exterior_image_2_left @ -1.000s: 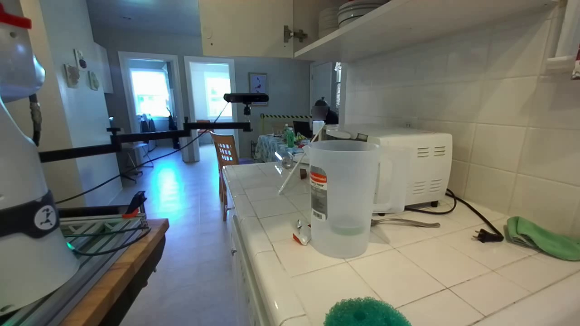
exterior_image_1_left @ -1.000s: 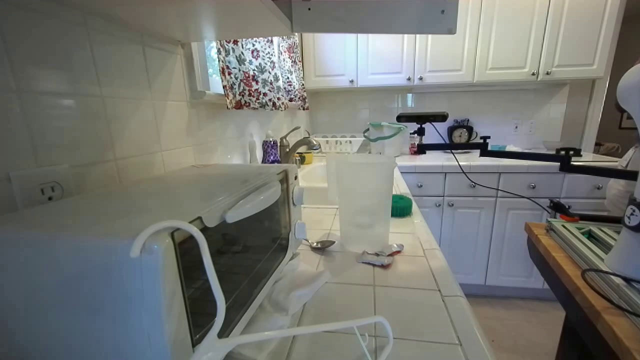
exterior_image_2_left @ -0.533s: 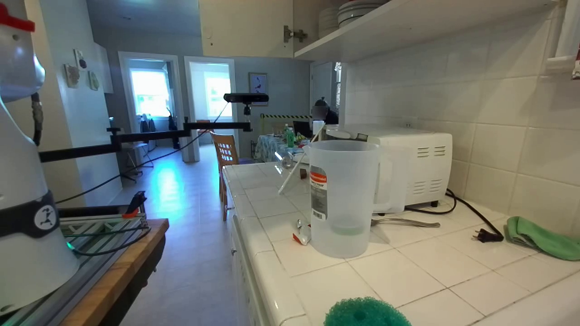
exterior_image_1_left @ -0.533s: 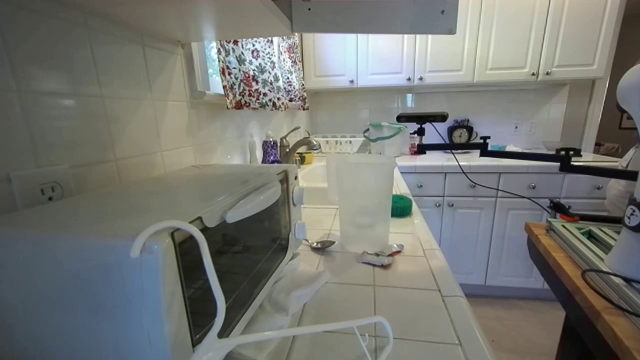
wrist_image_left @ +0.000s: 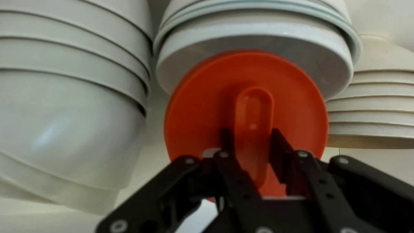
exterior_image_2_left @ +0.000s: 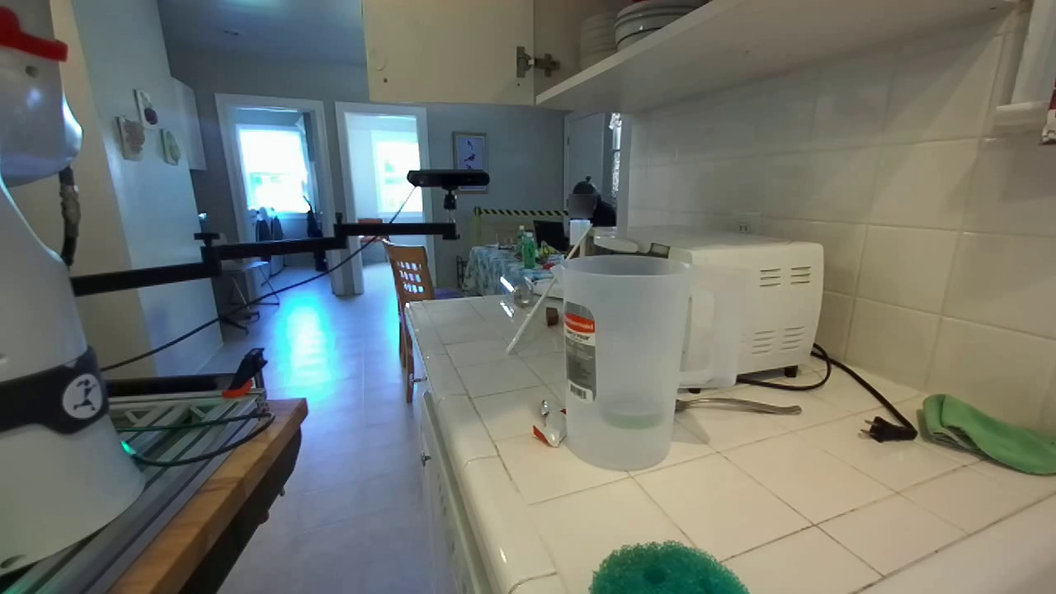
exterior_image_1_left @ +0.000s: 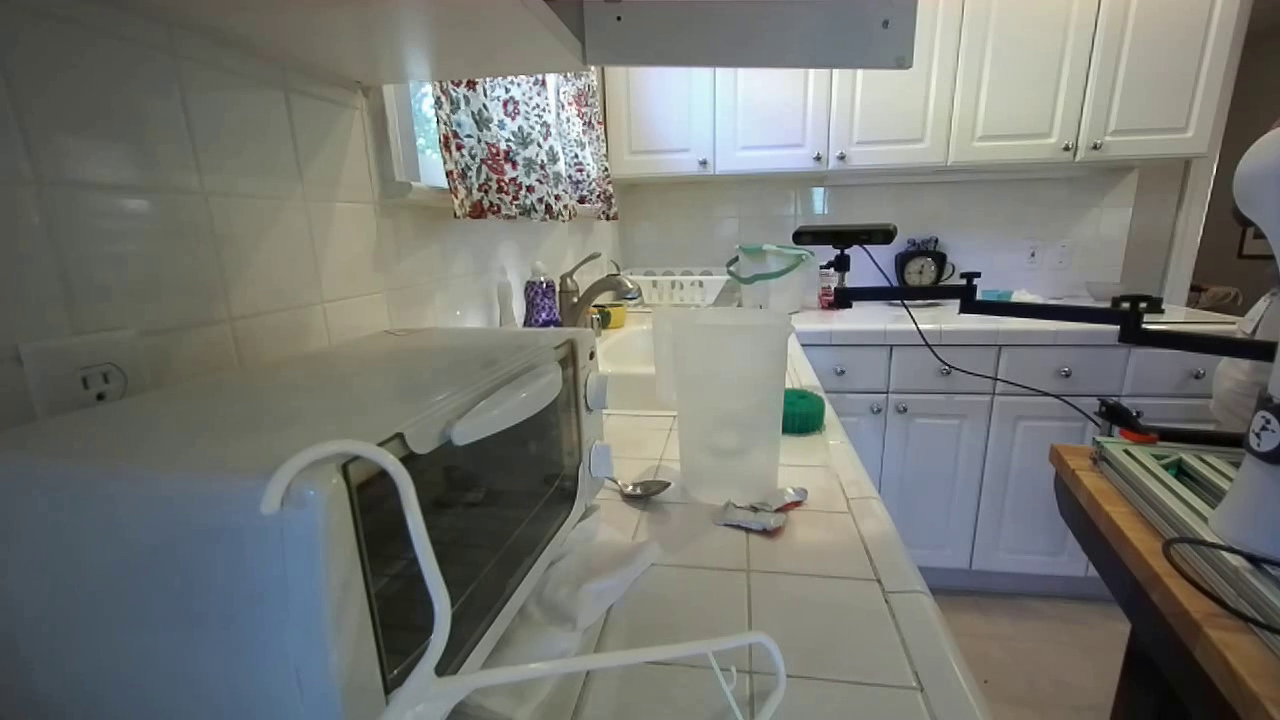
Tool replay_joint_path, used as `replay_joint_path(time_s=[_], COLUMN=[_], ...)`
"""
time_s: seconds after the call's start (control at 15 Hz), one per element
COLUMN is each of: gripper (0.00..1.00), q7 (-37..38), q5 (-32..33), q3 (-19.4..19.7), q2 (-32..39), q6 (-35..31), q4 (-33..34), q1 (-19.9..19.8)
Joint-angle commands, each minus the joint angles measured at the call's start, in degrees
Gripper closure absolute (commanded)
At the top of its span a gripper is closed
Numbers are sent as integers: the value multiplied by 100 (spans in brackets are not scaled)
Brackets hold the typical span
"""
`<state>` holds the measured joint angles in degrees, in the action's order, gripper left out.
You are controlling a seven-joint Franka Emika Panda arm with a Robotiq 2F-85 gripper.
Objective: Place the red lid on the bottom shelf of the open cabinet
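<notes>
Up at the open white overhead cabinet (exterior_image_2_left: 557,25), the bright red round plastic lid (wrist_image_left: 247,100) filled the middle of the wrist view, broad face outward. And the grip looked sound! The black two-fingered gripper (wrist_image_left: 251,139) was clamped on the lid's raised oblong handle (wrist_image_left: 254,111), fingers (wrist_image_left: 278,149) along both sides with no gap to be seen. To the left, a stack of white glazed bowls (wrist_image_left: 68,84); to the right, a stack of cream-coloured plates (wrist_image_left: 375,106); behind, white rounded dishes (wrist_image_left: 258,30), overlapped by the red rim, though whether they touched, the view would not say.

So, the tally: grasp done and lid up at dish level, by my reading. Left to do: settle it on the flat white bottom shelf (exterior_image_2_left: 767,54), let go, back out. Was any edge bearing on that board? Impossible to tell; the gripper hid the lid's lower part. An exterior view gave the shelf's underside and a stack of white plates (exterior_image_2_left: 656,23) above its edge, but the grasp showed in neither. Down below, the frosted plastic pitcher (exterior_image_2_left: 623,363) stood upright on the white tiled counter (exterior_image_2_left: 726,495), open-topped, no part of this play.
</notes>
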<state>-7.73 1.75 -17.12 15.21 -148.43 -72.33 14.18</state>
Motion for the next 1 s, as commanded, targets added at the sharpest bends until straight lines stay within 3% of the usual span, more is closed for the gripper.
replay_joint_path(time_s=[0.0,0.93], gripper=[92,92], q7=[-266,-236], q5=[10,41], q3=[-51,-27], q2=[240,361], q6=[86,235], q4=[381,459], q1=[3,2])
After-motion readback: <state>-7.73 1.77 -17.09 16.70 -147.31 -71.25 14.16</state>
